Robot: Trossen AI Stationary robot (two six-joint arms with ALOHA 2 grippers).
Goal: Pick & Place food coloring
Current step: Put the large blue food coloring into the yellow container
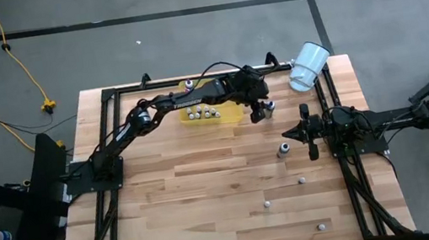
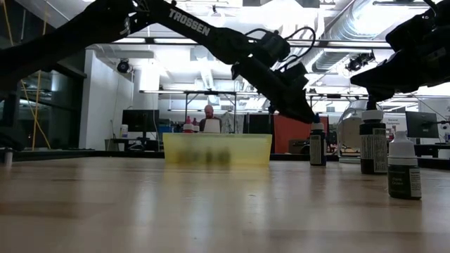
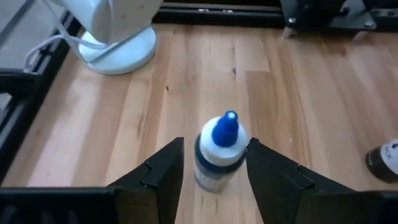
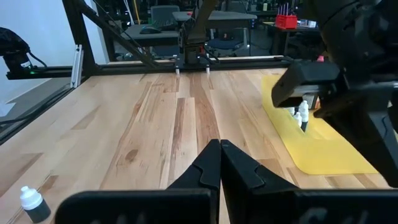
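A small food coloring bottle (image 3: 217, 155) with a white cap and blue tip stands upright on the table. My left gripper (image 3: 214, 171) is open, one finger on each side of the bottle; in the high view the gripper (image 1: 259, 113) is right of the yellow tray (image 1: 209, 112). The tray holds several tiny bottles (image 4: 301, 115). My right gripper (image 4: 219, 158) is shut and empty, waiting near the right edge (image 1: 287, 135). Loose bottles stand on the table (image 1: 282, 150), (image 1: 301, 180), (image 1: 267, 205). My left gripper comes slanting down from the table's left, a finger (image 3: 267, 168) on either side of the bottle's shoulder (image 3: 239, 155). One finger is right against the bottle; whether it touches I cannot tell. The bottle's base rests on the table (image 2: 318, 163).
A white corded device stands on its round base at the far right corner. One more bottle (image 1: 321, 226) stands near the near edge. A black frame (image 1: 109, 97) runs along the table's edges. Bare wood lies on the near left (image 1: 177, 211). A person (image 2: 209, 119) sits far behind.
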